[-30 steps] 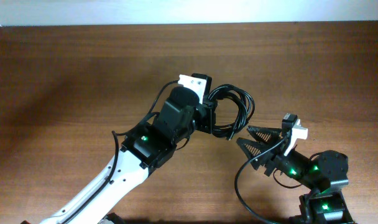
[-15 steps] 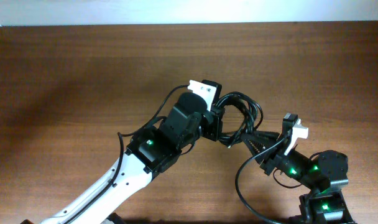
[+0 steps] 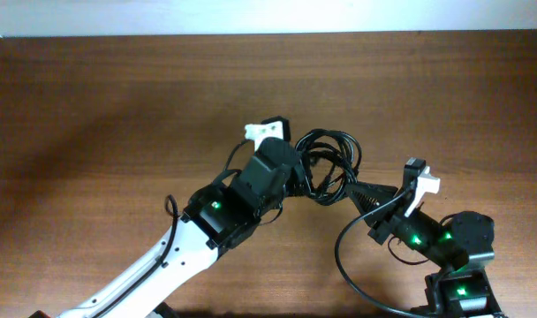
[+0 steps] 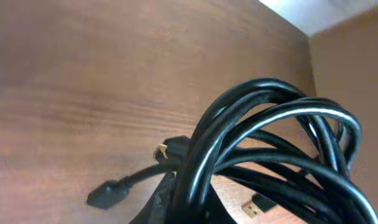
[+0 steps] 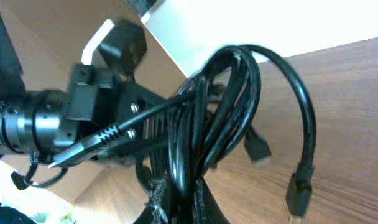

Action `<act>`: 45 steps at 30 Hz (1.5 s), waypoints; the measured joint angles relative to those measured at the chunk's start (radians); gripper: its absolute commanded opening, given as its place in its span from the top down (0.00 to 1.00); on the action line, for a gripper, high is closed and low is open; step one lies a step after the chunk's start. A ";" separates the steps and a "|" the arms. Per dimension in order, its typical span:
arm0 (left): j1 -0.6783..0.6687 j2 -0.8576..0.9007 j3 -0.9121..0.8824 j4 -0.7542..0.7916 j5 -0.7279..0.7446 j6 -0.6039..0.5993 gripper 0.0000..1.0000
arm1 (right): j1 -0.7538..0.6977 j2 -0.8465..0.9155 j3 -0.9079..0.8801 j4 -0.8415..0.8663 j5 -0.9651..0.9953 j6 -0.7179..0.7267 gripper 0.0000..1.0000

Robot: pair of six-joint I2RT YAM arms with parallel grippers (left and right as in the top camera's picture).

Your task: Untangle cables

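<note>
The cables are a bundle of thin black looped cords, held up between the two arms above the wooden table. My left gripper is shut on the bundle's left side. In the left wrist view the loops rise from that gripper, and plug ends hang loose. My right gripper is shut on the bundle's lower right. In the right wrist view its fingers pinch several strands, and a plug dangles to the right.
The left arm reaches in from the lower left and the right arm from the lower right. Their thicker black wires loop beside them. In the right wrist view the left arm's wrist is close on the left.
My right gripper has stayed in place and shut on the bundle. The left wrist has turned and shifted slightly towards me, and the loops have been pulled into a tighter bunch.
</note>
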 measured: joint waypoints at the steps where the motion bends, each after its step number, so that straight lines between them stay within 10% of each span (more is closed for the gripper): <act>1: -0.002 0.000 0.000 -0.019 -0.003 -0.051 1.00 | 0.000 0.000 0.000 0.005 0.000 0.008 0.96; 10: -0.001 0.000 0.002 -0.134 -0.038 -0.382 1.00 | 0.000 0.005 0.002 -0.087 0.058 0.110 0.96; 18: 0.000 0.000 -0.003 0.004 -0.060 -0.446 1.00 | 0.001 0.002 0.005 -0.155 0.140 0.121 0.96; 22: 0.010 0.004 -0.006 0.136 -0.093 -0.383 1.00 | 0.000 0.000 0.005 -0.170 0.159 0.121 0.34; 28: 0.016 0.004 -0.005 0.030 -0.112 -0.080 1.00 | 0.000 0.000 0.005 -0.169 0.159 0.121 0.30; 37: 0.015 0.004 -0.005 0.043 -0.005 0.153 1.00 | 0.000 0.001 0.005 -0.098 0.101 0.057 0.42; 45: 0.015 0.004 -0.005 0.058 0.066 0.173 1.00 | 0.000 0.001 0.005 -0.098 0.091 0.054 0.87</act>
